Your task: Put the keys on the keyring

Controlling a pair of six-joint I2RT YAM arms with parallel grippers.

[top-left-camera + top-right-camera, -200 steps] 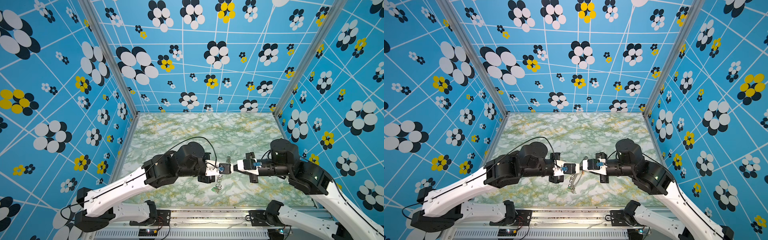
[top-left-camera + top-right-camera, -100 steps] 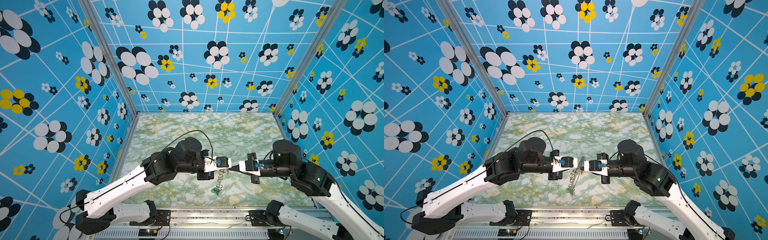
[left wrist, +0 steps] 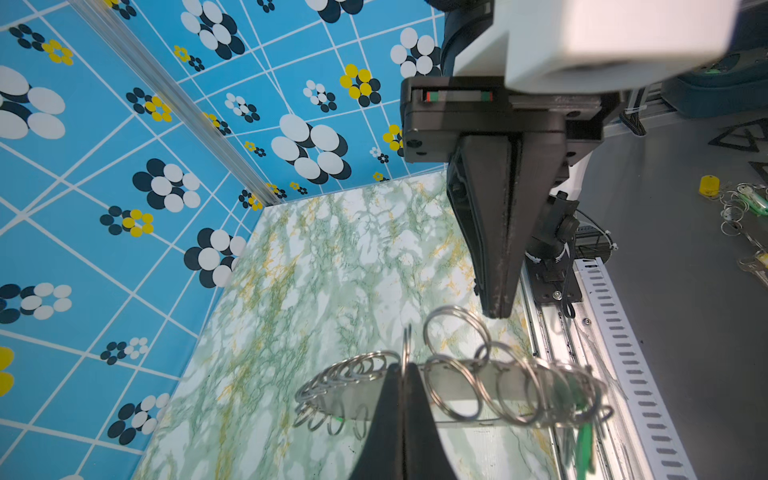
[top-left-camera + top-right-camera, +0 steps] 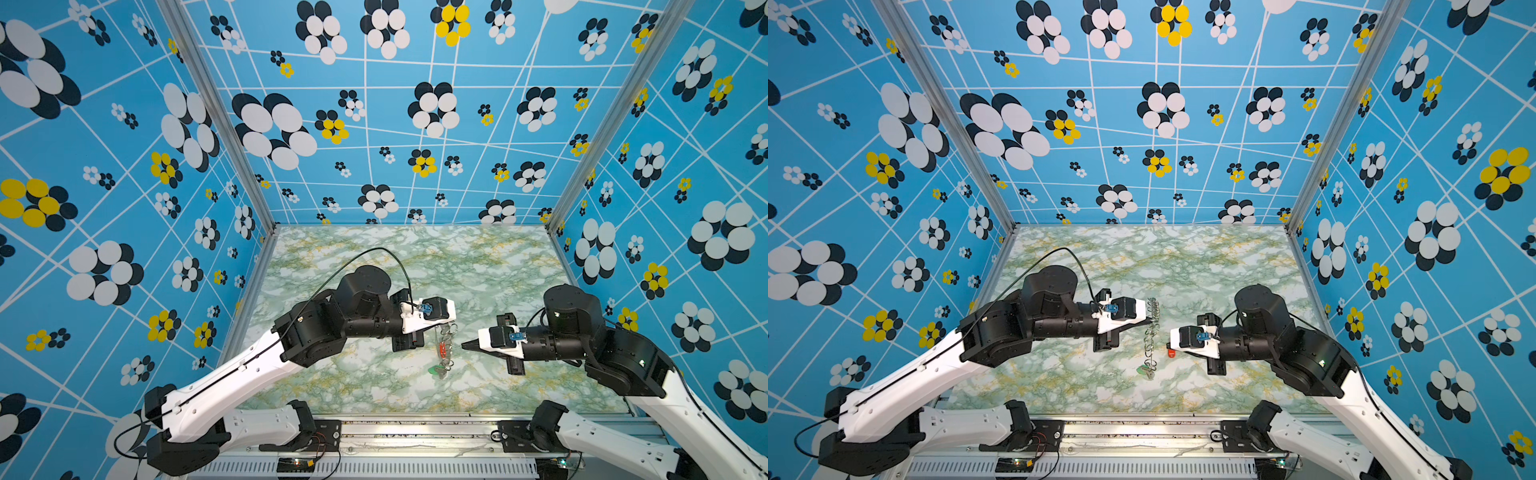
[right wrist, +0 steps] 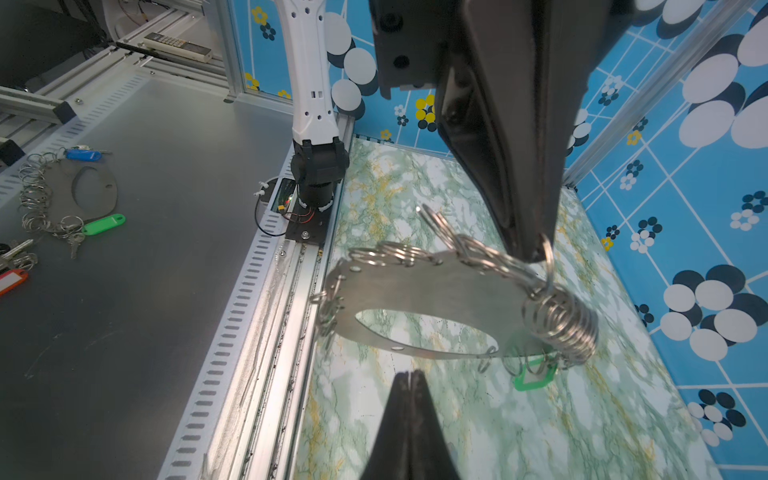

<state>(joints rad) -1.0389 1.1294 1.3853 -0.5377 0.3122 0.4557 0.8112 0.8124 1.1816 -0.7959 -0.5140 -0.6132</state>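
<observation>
The keyring [image 5: 415, 291], a grey crescent plate edged with wire rings, hangs above the marble table from one ring. My left gripper [image 3: 402, 365] is shut on that ring, and both top views show the grip [image 4: 451, 328]. A green key tag [image 5: 534, 380] dangles among the rings at the plate's low end and also shows in a top view [image 4: 436, 371]. My right gripper [image 4: 463, 344] is shut on nothing, a short gap to the right of the plate; its tip [image 5: 409, 374] points at the plate's inner edge. A red key tag [image 4: 1171, 353] lies on the table under that tip.
Blue flowered walls close the marble table [image 4: 395, 266] on three sides, and a metal rail [image 4: 415, 428] runs along the front. On the grey bench outside the cell lie another ring plate [image 5: 89, 189] with green [image 5: 104, 224], blue and red tags, and more loose keys [image 3: 744, 208].
The two grippers met at the rings a second ago. My right gripper has since drawn back to the right and slightly down. The keyring now hangs from my left gripper alone.
</observation>
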